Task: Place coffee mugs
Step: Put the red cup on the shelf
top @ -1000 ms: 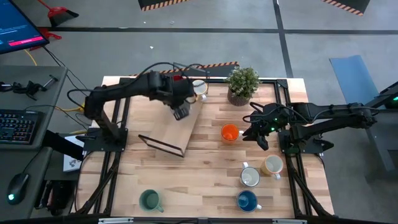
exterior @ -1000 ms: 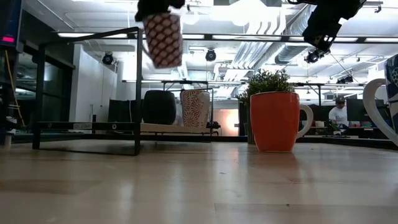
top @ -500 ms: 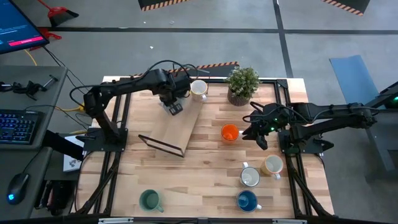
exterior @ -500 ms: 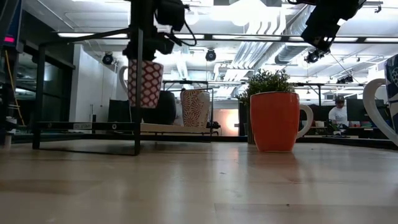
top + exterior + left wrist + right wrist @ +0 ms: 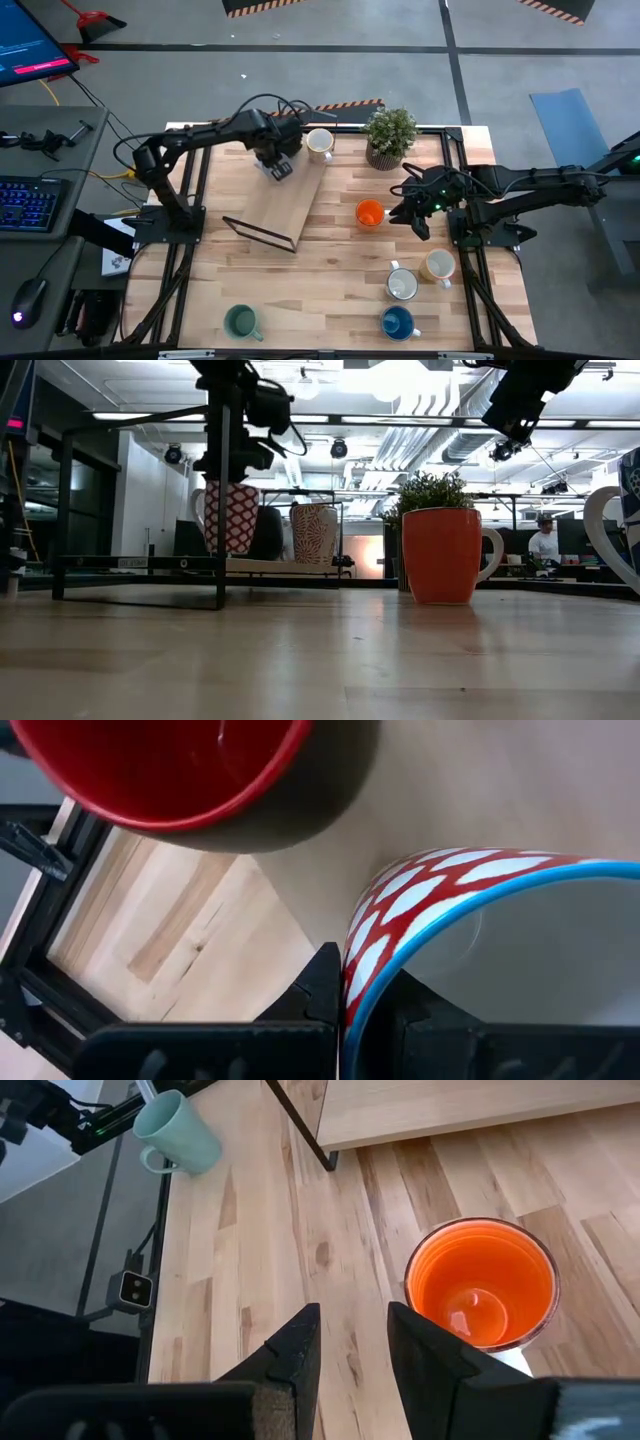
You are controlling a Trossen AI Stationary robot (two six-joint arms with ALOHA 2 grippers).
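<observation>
My left gripper (image 5: 278,167) is shut on a red-and-white patterned mug (image 5: 232,518) with a blue rim, over the far part of a raised wooden shelf (image 5: 292,205). A dark red mug (image 5: 170,770) stands close beside it on the shelf, and a white mug (image 5: 320,143) stands farther right. My right gripper (image 5: 410,215) hangs open just right of the orange mug (image 5: 370,213), which stands on the table, and touches nothing. My left gripper holds the patterned mug by its wall at the blue rim (image 5: 352,1005), one finger (image 5: 322,988) outside and one inside. The fingers come from above, pointing down. The mug hangs upright, its bottom (image 5: 232,551) at the shelf board; whether it rests there I cannot tell.
A potted plant (image 5: 390,135) stands at the far edge, right of the shelf. A tan mug (image 5: 438,265), a white mug (image 5: 402,285) and a blue mug (image 5: 397,322) cluster at the near right. A teal-green mug (image 5: 241,321) stands at the near left.
My left gripper has gone down and toward the table's far edge with the patterned mug, fast at first and then slower. The mug has come from well above the shelf down to the level of the shelf board, next to the dark red mug.
</observation>
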